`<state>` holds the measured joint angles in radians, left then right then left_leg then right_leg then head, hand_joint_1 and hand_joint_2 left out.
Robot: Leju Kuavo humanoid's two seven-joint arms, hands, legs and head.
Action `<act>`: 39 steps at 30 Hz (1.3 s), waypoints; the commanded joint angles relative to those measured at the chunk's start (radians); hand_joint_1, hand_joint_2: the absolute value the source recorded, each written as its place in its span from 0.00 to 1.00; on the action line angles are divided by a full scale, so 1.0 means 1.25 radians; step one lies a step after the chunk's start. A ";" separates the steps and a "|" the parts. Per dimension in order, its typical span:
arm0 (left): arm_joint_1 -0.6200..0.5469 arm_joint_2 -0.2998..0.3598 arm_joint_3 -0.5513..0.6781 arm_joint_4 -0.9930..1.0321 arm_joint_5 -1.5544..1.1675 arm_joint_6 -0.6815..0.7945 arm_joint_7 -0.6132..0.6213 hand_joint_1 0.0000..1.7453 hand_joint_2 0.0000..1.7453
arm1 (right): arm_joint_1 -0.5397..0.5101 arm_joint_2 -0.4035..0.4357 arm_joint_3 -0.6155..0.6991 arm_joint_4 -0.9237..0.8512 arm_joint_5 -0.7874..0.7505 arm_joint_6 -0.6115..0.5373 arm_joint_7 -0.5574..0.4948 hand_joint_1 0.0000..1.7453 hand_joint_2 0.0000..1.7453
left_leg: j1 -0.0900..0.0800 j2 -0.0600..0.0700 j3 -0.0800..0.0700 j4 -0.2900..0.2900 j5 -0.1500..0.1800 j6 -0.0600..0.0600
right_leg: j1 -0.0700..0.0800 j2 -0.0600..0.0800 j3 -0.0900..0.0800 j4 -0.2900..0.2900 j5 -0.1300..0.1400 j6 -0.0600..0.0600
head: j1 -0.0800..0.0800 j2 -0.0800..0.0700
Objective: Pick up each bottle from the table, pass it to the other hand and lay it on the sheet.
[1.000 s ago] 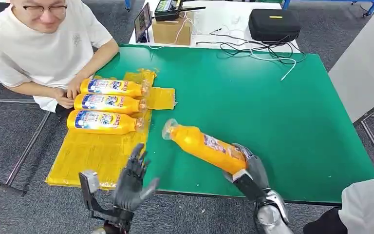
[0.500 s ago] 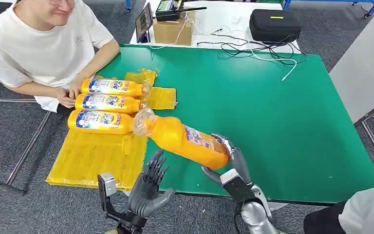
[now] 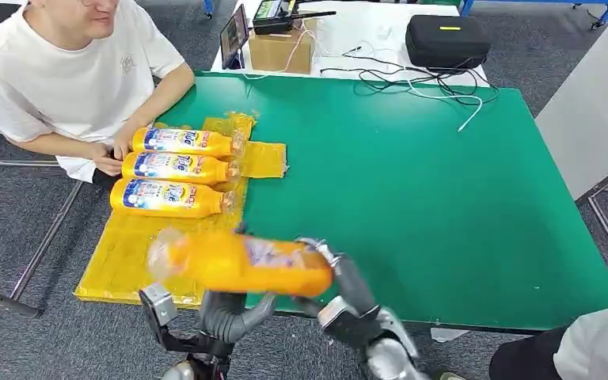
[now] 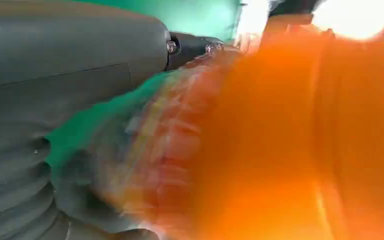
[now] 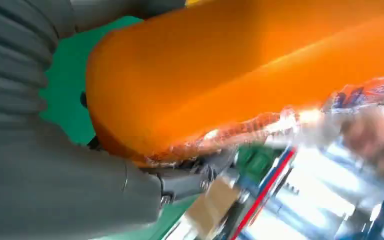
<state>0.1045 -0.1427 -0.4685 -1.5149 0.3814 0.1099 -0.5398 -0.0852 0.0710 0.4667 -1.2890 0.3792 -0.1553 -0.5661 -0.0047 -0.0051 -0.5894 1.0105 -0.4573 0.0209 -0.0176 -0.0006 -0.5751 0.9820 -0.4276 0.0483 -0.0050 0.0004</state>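
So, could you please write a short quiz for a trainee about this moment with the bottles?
1. How many bottles lie on the yellow sheet?
2. True or false: the right hand holds the orange bottle by its base.
3. Where is the left hand? A) under the held bottle B) on the black case C) on the sheet

Key: 1. three; 2. true; 3. A

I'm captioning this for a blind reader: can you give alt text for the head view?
The robot's right hand holds an orange bottle level above the green table's near edge, over its left hand. Three more bottles lie side by side on a yellow sheet, beside a seated person.
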 commanded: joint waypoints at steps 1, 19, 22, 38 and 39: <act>-0.020 -0.004 -0.027 -0.010 -0.054 0.030 -0.030 0.00 1.00 | -0.022 -0.020 0.176 0.061 0.032 0.007 0.037 1.00 1.00 | 0.001 0.001 0.003 -0.001 -0.001 -0.001 | 0.002 0.000 0.003 -0.001 -0.001 -0.002 | 0.000 0.000; -0.008 -0.004 -0.050 0.005 -0.109 0.088 -0.078 0.00 1.00 | -0.014 -0.028 0.206 0.038 0.046 0.002 0.053 1.00 1.00 | 0.001 0.000 0.002 -0.001 0.000 -0.001 | 0.001 -0.001 0.002 -0.001 0.000 -0.001 | 0.000 0.000; -0.013 -0.005 -0.052 0.012 -0.109 0.102 -0.087 0.00 1.00 | -0.017 -0.035 0.218 0.030 0.044 0.013 0.056 1.00 1.00 | 0.001 0.000 0.002 -0.001 0.000 -0.001 | 0.001 -0.001 0.002 -0.001 0.000 -0.001 | 0.000 0.000; -0.044 -0.012 -0.006 0.081 0.105 -0.074 0.073 1.00 1.00 | -0.003 -0.010 0.168 -0.045 -0.042 -0.032 0.001 0.00 0.00 | 0.001 -0.001 0.002 0.000 -0.001 -0.001 | 0.001 -0.001 0.003 0.000 -0.001 -0.002 | 0.000 0.000; -0.046 -0.009 -0.002 0.082 0.092 -0.053 0.084 1.00 1.00 | 0.003 -0.010 0.162 -0.052 -0.049 -0.042 0.001 0.00 0.00 | 0.000 -0.001 0.001 -0.001 0.000 -0.001 | 0.000 -0.001 0.001 0.000 -0.001 -0.001 | 0.000 0.000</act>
<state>0.0887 -0.1507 -0.4601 -1.4958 0.5196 -0.0088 -0.4859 -0.1182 0.0359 0.6542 -1.2753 0.3326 -0.1416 -0.5387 -0.0047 -0.0056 -0.5896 1.0104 -0.4572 0.0208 -0.0176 -0.0007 -0.5751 0.9821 -0.4276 0.0483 -0.0050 0.0000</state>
